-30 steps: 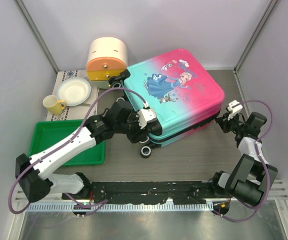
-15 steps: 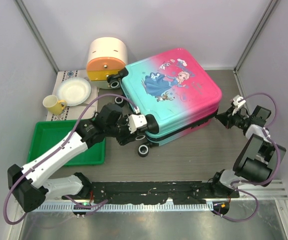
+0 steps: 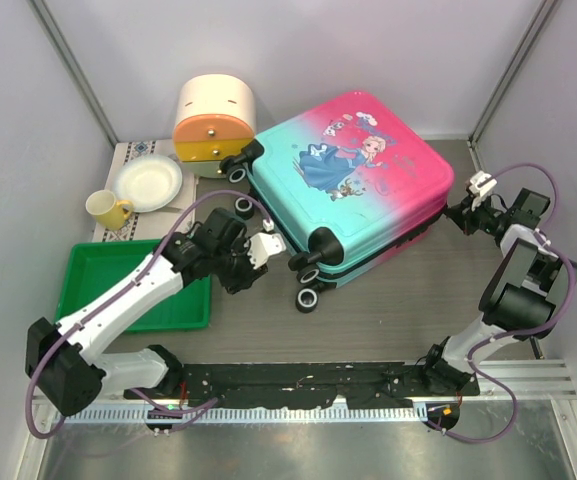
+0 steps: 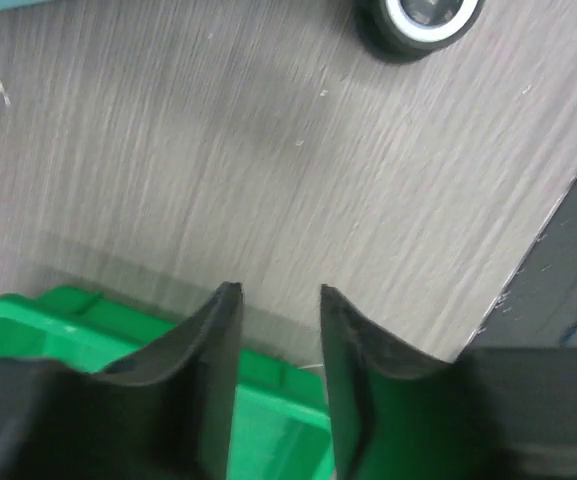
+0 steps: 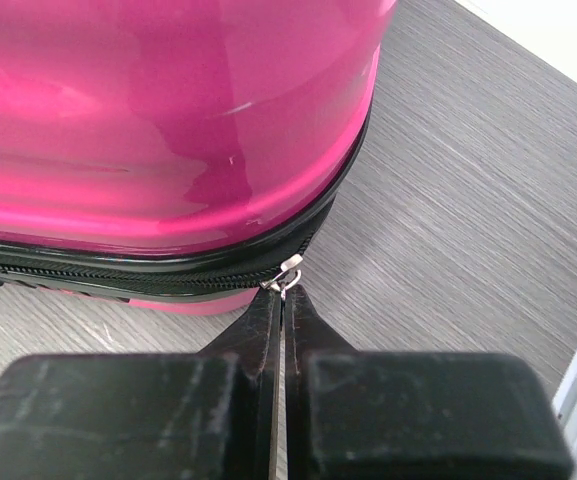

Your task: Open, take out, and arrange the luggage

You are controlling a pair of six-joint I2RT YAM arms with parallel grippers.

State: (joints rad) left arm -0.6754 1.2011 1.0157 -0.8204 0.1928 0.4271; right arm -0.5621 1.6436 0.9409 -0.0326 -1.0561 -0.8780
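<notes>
The pink and turquoise luggage [image 3: 353, 185] lies flat and closed on the table, wheels toward the left front. In the right wrist view its pink shell [image 5: 168, 120] and black zip fill the top. My right gripper [image 5: 282, 293] is shut on the small metal zip pull [image 5: 289, 270] at the luggage's right corner; from above the right gripper [image 3: 460, 214] sits just off that corner. My left gripper [image 3: 253, 272] hovers left of the luggage, apart from it. Its jaws [image 4: 279, 292] stand narrowly open with nothing between them. A luggage wheel [image 4: 420, 20] shows ahead of it.
A green tray [image 3: 118, 285] lies at the left front, partly under my left arm. Behind it a yellow cup [image 3: 108, 208] and a white plate [image 3: 148, 183] rest on a patterned mat. A round cream-and-orange drawer box [image 3: 215, 118] touches the luggage's back-left corner. Walls enclose three sides.
My left gripper has pulled back left from the luggage's near side and narrowed its jaws. The luggage has slid and turned slightly rightward. My right gripper moved back and right, still holding the zip pull.
</notes>
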